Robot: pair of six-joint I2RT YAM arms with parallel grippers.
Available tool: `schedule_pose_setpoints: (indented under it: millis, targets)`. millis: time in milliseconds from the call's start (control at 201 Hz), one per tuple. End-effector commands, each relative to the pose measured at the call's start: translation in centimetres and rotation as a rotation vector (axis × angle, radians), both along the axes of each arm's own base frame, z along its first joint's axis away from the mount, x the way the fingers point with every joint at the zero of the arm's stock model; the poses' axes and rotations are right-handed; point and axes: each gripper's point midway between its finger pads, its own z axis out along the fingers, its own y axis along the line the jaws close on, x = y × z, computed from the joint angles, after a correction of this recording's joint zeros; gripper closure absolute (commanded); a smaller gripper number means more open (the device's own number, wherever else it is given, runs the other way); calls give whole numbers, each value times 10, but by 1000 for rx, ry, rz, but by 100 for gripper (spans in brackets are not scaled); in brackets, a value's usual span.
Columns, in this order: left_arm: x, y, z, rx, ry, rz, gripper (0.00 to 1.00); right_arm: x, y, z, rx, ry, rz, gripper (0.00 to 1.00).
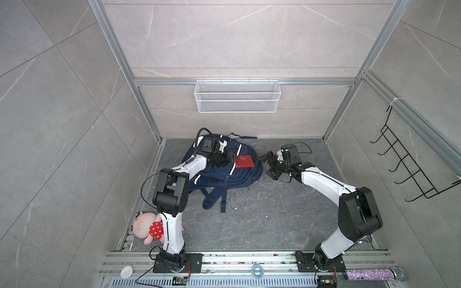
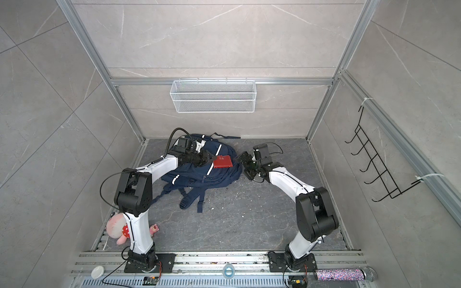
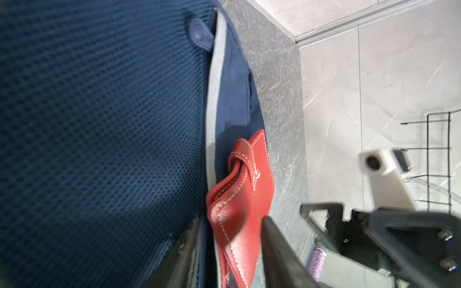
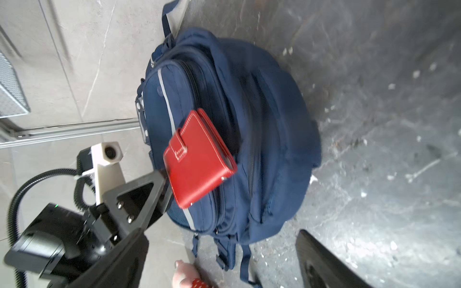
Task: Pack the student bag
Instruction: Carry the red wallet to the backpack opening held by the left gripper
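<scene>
Plainly, the next move turns on the red wallet (image 1: 244, 161) and the left gripper (image 1: 234, 159), since the student bag (image 1: 244, 177) lies flat on the dark floor just left of centre in both top views, straps trailing toward the lower edge, with the wallet held up over its upper face. In the left wrist view the two dark fingers (image 3: 274, 249) stand one on each side of the wallet's near end, so the wallet (image 3: 239, 199) lies straight ahead of the jaws, its long axis running away from them along the line of reach. Whether the pads already press the leather or merely flank it cannot be told. The right gripper (image 1: 265, 165) sits just beyond the bag's right edge, jaws spread wide and holding nothing, clear of both wallet and fabric. The left arm is therefore much the nearer and seems the one to carry the wallet. No gaping compartment shows in the right wrist view (image 4: 262, 124), so the free right arm would probably have to hold a pocket open.
</scene>
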Motion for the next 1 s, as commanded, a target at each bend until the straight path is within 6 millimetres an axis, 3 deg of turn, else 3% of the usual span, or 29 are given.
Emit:
schedule_pose_setpoints:
  millis: [0, 105, 269, 453, 608, 697, 991]
  targets:
    - [-5, -2, -21, -2, 58, -1, 65, 9, 26, -10, 138, -5, 56, 10]
    - [-5, -3, -22, -19, 69, 3, 72, 18, 39, -1, 154, -50, 93, 10]
    - [-5, -7, -14, -68, 57, 5, 100, 26, 42, 3, 158, -68, 98, 11]
    - [0, -15, 16, -196, 30, 19, 100, 18, 41, 4, 203, -81, 78, 11]
    - [7, -18, 79, -345, 16, 75, 100, 10, 42, 21, 242, -138, 73, 12]
    - [6, -17, 105, -396, 28, 100, 100, 13, 44, 34, 264, -188, 65, 13]
    - [0, -13, 126, -477, 37, 138, 100, 52, 61, 62, 423, -310, 4, 20]
